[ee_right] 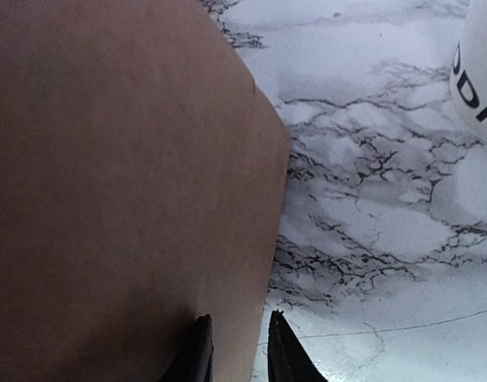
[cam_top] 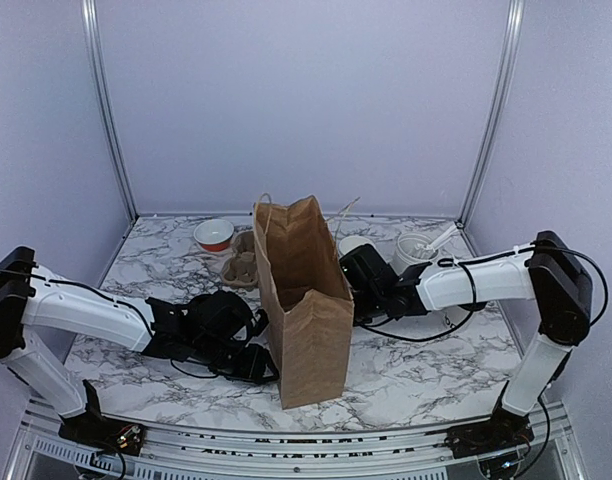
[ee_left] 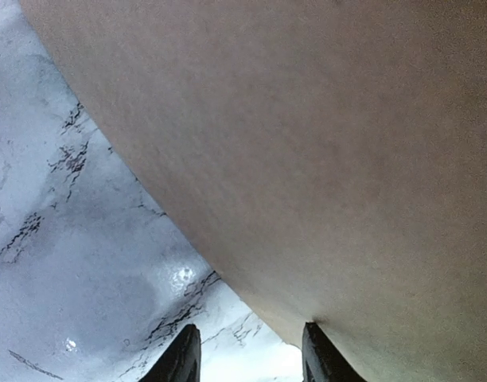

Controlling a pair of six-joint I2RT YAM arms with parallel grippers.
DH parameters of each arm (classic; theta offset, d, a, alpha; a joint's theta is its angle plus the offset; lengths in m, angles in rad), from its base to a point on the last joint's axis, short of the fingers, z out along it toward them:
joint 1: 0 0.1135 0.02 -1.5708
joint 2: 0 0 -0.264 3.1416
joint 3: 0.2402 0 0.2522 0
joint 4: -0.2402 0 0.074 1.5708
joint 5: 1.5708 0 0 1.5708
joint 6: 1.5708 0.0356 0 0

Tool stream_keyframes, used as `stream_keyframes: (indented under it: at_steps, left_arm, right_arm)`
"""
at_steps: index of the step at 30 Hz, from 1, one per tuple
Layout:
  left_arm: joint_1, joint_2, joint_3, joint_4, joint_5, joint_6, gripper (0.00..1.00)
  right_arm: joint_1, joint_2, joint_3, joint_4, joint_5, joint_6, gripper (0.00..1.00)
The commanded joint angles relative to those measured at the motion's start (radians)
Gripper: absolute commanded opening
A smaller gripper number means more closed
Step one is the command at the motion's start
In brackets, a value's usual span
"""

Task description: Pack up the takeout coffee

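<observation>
My left gripper (ee_left: 247,350) partly open against the paper bag (cam_top: 304,300), my right gripper (ee_right: 238,350) opening against its edge, lettered cup (ee_right: 478,79) beside.

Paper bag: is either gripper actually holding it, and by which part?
The right gripper is opening against the brown paper bag at a vertical side edge, not holding it. The left gripper sits against the bag's opposite side; a grip there cannot be told.

My two black fingers (ee_left: 184,358) sit apart, right up against a big brown paper bag (ee_left: 323,159) on the marble table (ee_left: 60,263).
</observation>
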Motion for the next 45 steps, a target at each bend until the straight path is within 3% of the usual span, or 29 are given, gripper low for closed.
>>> stream_keyframes:
  at_steps: [1, 9, 29, 40, 45]
  left_arm:
    - [-0.005, 0.013, 0.030, 0.040, 0.015, 0.014, 0.43]
    - [0.000, -0.054, 0.018, -0.019, -0.024, 0.029, 0.44]
    - [0.135, -0.462, -0.007, -0.255, -0.278, 0.065, 0.46]
    - [0.244, -0.482, 0.082, -0.346, -0.245, 0.078, 0.48]
    - [0.302, -0.504, 0.064, -0.345, -0.205, 0.067, 0.50]
  right_arm:
    - [-0.015, -0.027, 0.051, -0.037, 0.033, -0.041, 0.25]
    - [-0.015, -0.139, 0.054, -0.157, 0.134, -0.060, 0.26]
    - [-0.016, -0.515, 0.004, -0.485, 0.344, 0.023, 0.37]
    - [-0.315, -0.645, 0.085, -0.889, 0.263, 0.048, 0.42]
    - [-0.407, -0.651, 0.127, -1.018, 0.308, 0.037, 0.62]
